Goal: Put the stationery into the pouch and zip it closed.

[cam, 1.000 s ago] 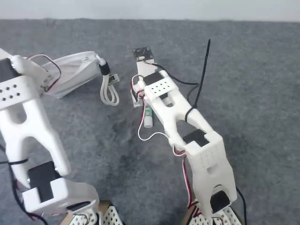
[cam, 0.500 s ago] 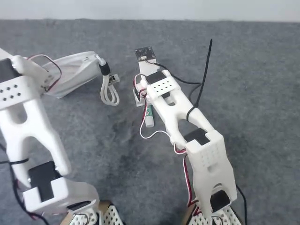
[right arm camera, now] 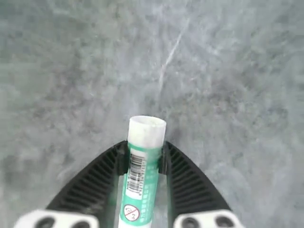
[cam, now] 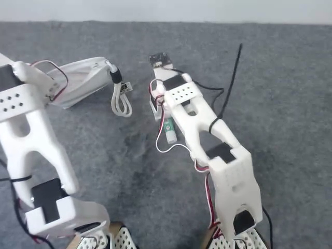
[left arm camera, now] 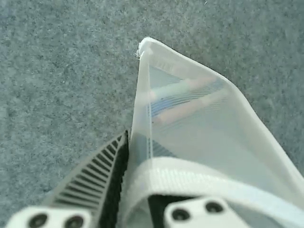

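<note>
Green-and-white glue stick [right arm camera: 142,166] sits clamped in the right fingers [right arm camera: 187,178], not yet bagged; left fingers [left arm camera: 97,183] pinch the pouch [left arm camera: 204,137], pens [left arm camera: 180,102] inside, zipping undone.

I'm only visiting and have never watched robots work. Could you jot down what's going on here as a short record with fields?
Surface: grey carpet-like mat
Left claw: shut on the edge of the white mesh pouch
Inside pouch: pens showing through the mesh
Right claw: shut on a green and white glue stick, its white end poking out past the tips
Left to do: glue stick not yet in the pouch
</note>
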You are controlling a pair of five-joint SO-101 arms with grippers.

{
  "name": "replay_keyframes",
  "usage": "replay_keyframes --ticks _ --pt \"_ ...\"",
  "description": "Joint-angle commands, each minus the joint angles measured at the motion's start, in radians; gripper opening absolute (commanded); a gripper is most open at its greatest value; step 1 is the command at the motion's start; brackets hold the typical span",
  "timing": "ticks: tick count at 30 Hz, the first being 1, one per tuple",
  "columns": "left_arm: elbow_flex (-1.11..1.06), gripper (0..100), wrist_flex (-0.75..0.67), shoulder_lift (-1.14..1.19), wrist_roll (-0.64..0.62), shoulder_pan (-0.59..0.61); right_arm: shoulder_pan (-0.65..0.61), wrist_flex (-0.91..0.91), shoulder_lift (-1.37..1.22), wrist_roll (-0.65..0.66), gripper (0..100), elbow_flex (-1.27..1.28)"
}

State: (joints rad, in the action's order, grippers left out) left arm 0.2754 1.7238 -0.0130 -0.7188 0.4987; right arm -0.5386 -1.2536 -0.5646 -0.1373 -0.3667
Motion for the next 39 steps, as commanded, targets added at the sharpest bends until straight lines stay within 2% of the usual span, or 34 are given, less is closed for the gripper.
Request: replay_keyframes --ticks 1,5,12,22,27,33,39 --pt "0.053 1 0.014 -0.032 -0.011 -0.06 0.001 -0.073 0.183 0.015 0.6 -0.057" --pt "0.05 1 0.02 -0.031 -0.008 -0.13 -0.008 -0.137 0.286 0.015 0.6 -0.052" --pt "0.058 1 0.031 -0.041 -0.008 -0.18 -0.004 -0.237 0.443 0.015 0.6 -0.051" --pt "-0.019 1 0.02 -0.224 -0.005 -0.324 -0.001 -0.369 0.674 0.014 0.6 -0.049" --pt "-0.025 1 0.021 -0.224 0.046 -0.397 -0.008 -0.412 0.792 0.009 0.6 -0.049" --pt "-0.028 1 0.026 -0.222 0.069 -0.446 -0.004 -0.429 0.931 0.006 0.6 -0.028" --pt "-0.061 1 0.02 -0.222 0.08 -0.446 -0.044 -0.374 1.11 0.005 0.6 0.086"
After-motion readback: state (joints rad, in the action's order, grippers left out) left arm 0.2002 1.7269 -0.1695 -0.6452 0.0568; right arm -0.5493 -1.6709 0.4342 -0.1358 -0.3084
